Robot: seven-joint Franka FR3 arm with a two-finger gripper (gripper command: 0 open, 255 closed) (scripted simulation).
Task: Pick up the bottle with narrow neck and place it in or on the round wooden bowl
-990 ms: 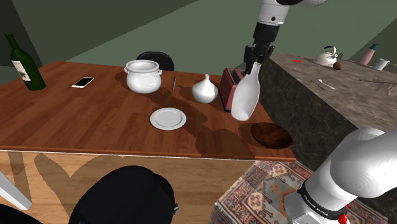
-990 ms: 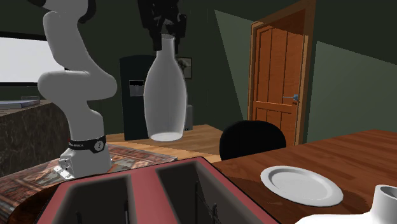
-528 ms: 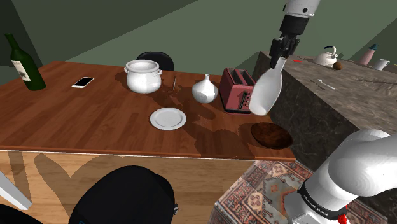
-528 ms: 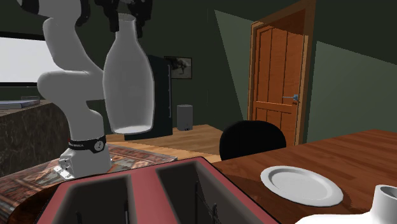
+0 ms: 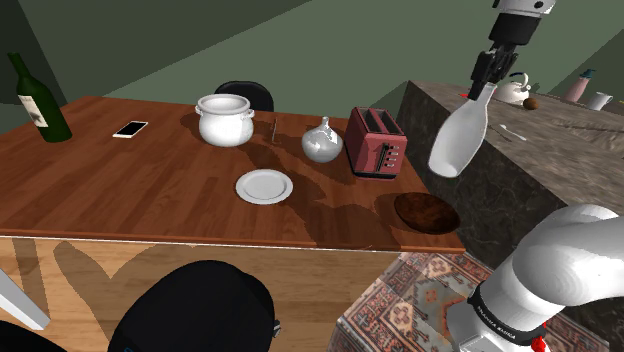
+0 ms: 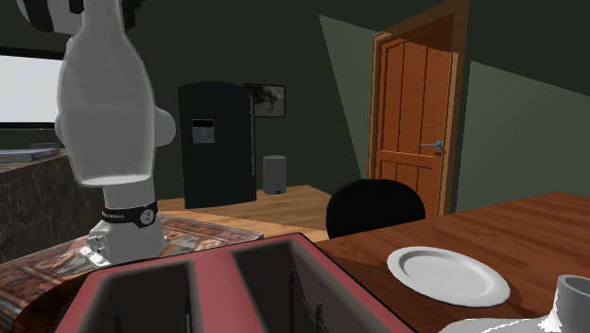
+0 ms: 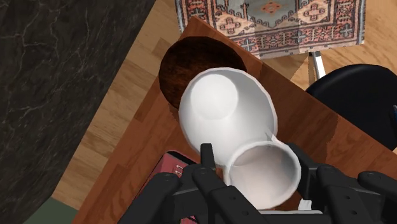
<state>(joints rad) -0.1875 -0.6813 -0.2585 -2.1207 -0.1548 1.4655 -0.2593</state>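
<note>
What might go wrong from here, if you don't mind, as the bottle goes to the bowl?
1. The jaws hold the bottle only at its neck and it hangs tilted; it may swing or slip.
2. The bowl sits at the corner of the table; a tall bottle released there may topple out, off the edge.

We see soft, even light on the counter [image 5: 120, 190], fuzzy shadows by the pot [image 5: 224, 120]; bottle [image 5: 458, 140] looks greyish white; second exterior view's dim apart from its pale window [image 6: 24, 90]
</note>
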